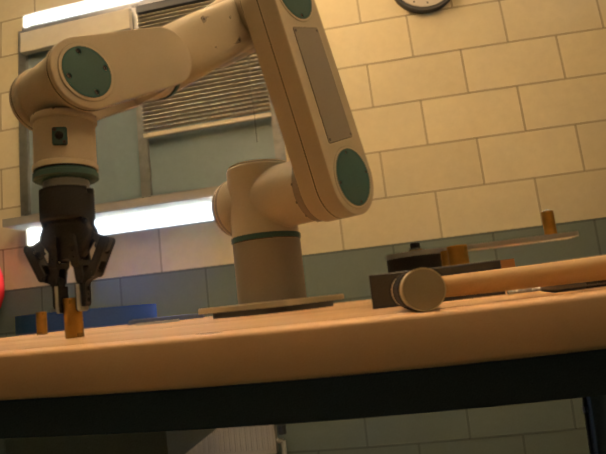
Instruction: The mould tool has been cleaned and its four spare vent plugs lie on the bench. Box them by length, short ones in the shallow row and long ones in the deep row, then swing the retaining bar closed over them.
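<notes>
My gripper (73, 302) hangs at the left end of the bench, pointing straight down. A long orange vent plug (74, 323) stands upright on the bench, its top held between the gripper's closed fingers. A shorter orange plug (41, 322) stands upright a little to its left, apart from it. The dark box (435, 277) sits on the right of the bench with an orange plug (457, 254) showing at its top. The thin retaining bar (520, 241) reaches out to the right above the box, with an orange peg (548, 222) on its far end.
The bench's front edge (300, 370) runs across the foreground. A large mallet (480, 285) lies in front of the box. The arm's base (270, 270) stands mid-bench. A blue block (100, 315) lies behind the gripper.
</notes>
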`<state>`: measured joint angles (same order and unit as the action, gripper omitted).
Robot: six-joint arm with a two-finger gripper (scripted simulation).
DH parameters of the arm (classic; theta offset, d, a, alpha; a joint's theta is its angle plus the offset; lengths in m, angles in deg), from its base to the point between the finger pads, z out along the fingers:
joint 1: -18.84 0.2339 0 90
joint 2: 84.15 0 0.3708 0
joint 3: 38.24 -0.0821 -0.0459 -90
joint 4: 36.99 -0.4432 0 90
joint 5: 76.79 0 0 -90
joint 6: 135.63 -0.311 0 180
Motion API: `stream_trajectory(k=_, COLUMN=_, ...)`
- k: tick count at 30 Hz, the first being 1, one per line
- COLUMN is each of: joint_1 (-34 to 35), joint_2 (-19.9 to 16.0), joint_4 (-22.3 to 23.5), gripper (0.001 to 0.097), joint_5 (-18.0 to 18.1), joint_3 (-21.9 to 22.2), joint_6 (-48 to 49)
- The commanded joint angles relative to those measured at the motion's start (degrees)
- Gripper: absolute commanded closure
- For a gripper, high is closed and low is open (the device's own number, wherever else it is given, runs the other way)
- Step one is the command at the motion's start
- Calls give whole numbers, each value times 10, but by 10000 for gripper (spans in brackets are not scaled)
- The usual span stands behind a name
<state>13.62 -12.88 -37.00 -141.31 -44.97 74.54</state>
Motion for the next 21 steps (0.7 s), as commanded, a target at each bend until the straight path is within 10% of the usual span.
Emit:
stream_trajectory(k=1, joint_1=0, joint_2=0, joint_4=0, gripper=706, joint_5=0, joint_3=0, joint_6=0)
stream_trajectory(k=11, joint_1=0, joint_2=0, joint_4=0, gripper=896, joint_5=0, joint_3=0, joint_6=0)
stream_trajectory(k=21, joint_1=0, joint_2=0, joint_4=0, gripper=696, joint_5=0, joint_3=0, joint_6=0)
